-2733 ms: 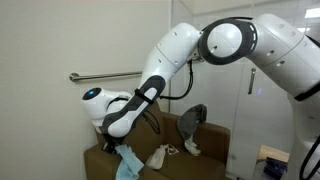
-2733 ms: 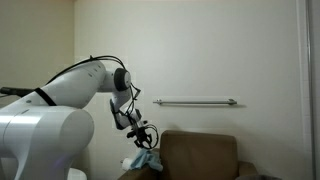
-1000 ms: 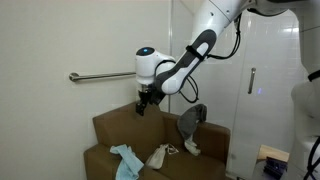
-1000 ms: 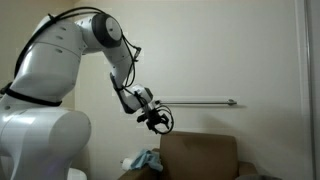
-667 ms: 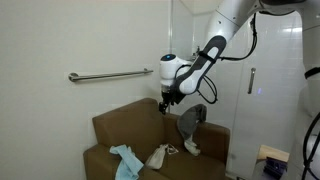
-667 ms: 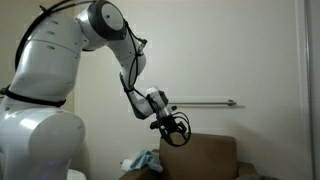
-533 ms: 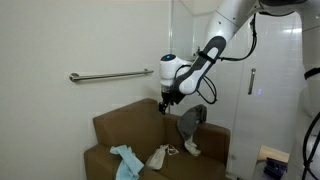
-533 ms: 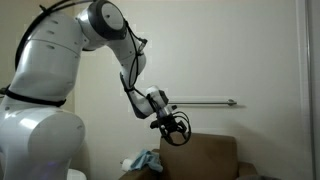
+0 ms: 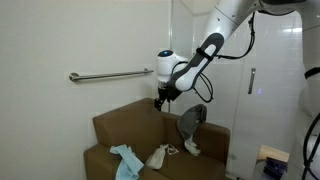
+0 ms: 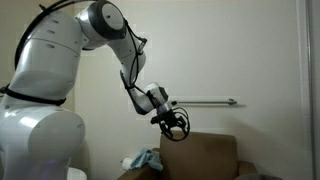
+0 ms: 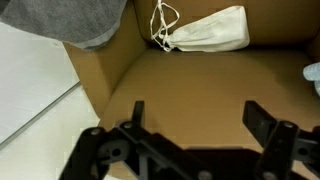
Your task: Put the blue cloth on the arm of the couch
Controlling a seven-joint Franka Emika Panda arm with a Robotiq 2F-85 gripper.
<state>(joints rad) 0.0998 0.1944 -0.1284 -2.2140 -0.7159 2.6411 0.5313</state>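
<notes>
So the blue cloth is lying bunched up at the low end of the couch. From where I'm standing it looks like it's on the arm there, though I can't swear part of it isn't spilling toward the seat. In both exterior views it sits at roughly 7 o'clock from the gripper, well apart from it. The gripper hangs up by the top of the backrest. Its fingers are spread apart with nothing between them, and the wrist view shows only bare brown cushion in the gap.

My guess is the job's basically done, so the main worry is the cloth itself. It's a loose heap near an edge, and if more of it hangs over one side it could slide off onto the seat or the floor. Going back down to tidy it could also drag it off, since soft fabric snags on fingers easily.

As for room to move:
- The backrest's top edge is just under the gripper, at 6 o'clock, so dropping straight down is tight.
- The grab rail on the wall is off at 9 o'clock, near enough to matter if the arm swings that way.
- A white bag takes up the seat between 5 and 6 o'clock, and a grey cloth is draped over the couch's right arm.
- The glass door is at 3 o'clock, behind the forearm.

Straight up and out toward the room looks like the open way.
</notes>
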